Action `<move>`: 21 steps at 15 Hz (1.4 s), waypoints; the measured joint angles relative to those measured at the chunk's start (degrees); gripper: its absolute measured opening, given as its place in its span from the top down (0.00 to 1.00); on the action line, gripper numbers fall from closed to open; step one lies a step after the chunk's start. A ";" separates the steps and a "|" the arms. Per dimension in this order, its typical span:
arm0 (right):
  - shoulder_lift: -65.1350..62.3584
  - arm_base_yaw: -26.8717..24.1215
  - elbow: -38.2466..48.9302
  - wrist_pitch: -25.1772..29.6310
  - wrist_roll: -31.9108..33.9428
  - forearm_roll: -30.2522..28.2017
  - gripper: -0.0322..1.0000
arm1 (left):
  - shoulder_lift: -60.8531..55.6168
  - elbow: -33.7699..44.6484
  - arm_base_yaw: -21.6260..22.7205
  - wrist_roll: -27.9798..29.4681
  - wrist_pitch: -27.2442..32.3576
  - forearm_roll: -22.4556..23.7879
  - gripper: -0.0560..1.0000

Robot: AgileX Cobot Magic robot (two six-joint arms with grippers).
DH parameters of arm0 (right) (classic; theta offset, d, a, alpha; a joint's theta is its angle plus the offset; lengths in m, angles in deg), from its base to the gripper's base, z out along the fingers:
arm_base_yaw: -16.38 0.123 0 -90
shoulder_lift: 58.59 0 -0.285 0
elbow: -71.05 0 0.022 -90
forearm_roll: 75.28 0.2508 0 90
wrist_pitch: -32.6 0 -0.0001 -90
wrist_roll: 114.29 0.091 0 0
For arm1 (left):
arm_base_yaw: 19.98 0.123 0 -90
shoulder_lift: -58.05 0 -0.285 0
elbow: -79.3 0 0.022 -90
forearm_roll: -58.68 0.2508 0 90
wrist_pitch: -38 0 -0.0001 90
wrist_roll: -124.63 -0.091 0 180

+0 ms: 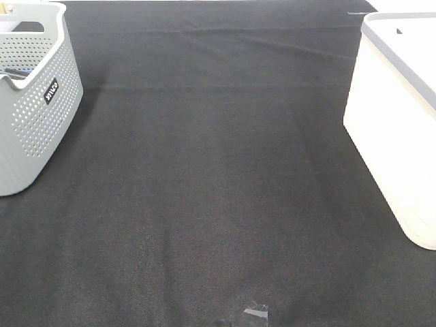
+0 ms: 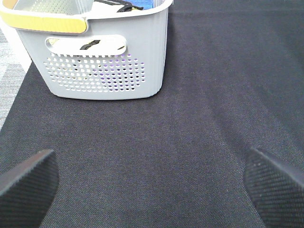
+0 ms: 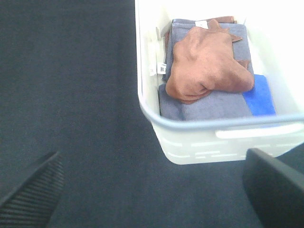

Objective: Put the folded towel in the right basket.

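Black cloth (image 1: 218,177) bare across the whole middle in the high view, with no towel left on it. Grey perforated basket (image 1: 30,102) at the left edge, white basket (image 1: 395,136) at the right edge, well apart. Neither arm visible in the high view, probably because both are pulled back near the camera side.

Inside the white basket (image 3: 209,142), in the right wrist view: a brown towel (image 3: 206,66) on top of a grey-blue folded towel (image 3: 209,102), and a bright blue cloth (image 3: 260,97) just beside them. Brown towel rather crumpled, likely dropped from above and not pressed flat. Likely the task's thing, so the task looks finished or almost finished; impossible to say for sure which towel was the last one.

Right gripper (image 3: 156,190) spread wide, holding nothing, both fingers dark at the lower corners of its view. Towel inside the basket walls, apart from these fingers, beyond the near rim and not between them.

Left gripper (image 2: 152,185) also spread wide and empty, over bare cloth, the grey perforated basket (image 2: 104,71) in front of it, some dark items inside, too hidden to name.
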 joint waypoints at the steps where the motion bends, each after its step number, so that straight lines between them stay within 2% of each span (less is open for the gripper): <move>1: -7.39 0.00 3.95 0.63 0.00 -0.17 0.02 | 0.00 0.00 0.00 0.00 0.00 0.00 0.01; 6: -26.59 0.00 18.74 2.18 0.00 -1.15 0.02 | 0.00 0.00 0.00 0.00 0.00 0.00 0.01; 7: -28.36 0.00 20.51 4.01 -0.06 -1.15 0.02 | 0.00 0.00 0.00 0.00 0.00 0.00 0.01; 9: -28.82 0.00 21.03 4.41 -1.66 -0.52 0.02 | 0.00 0.00 0.00 0.00 0.00 0.00 0.01; 13: -28.82 0.00 21.14 4.41 -8.31 5.27 0.02 | 0.00 0.00 0.00 0.00 0.00 0.00 0.01; 18: -28.82 0.00 21.14 4.41 -8.94 6.13 0.02 | 0.00 0.00 0.00 0.00 0.00 0.00 0.01; 21: -28.82 -4.01 21.14 4.35 -8.94 6.25 0.02 | 0.00 0.00 0.00 0.00 0.00 0.00 0.01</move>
